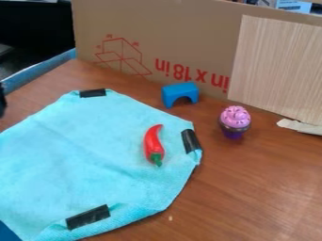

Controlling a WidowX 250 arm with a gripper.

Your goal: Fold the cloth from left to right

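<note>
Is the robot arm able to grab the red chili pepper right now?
Probably yes: the red chili pepper lies on top of the turquoise cloth with nothing covering it, though reach is hard to judge.

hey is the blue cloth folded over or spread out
Spread out: the cloth lies broad and mostly flat on the table, its black tape pieces far apart.

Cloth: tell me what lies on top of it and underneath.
On the cloth lie a chili and, near its edges, three black strips. What is underneath is covered, so unseen.
</note>
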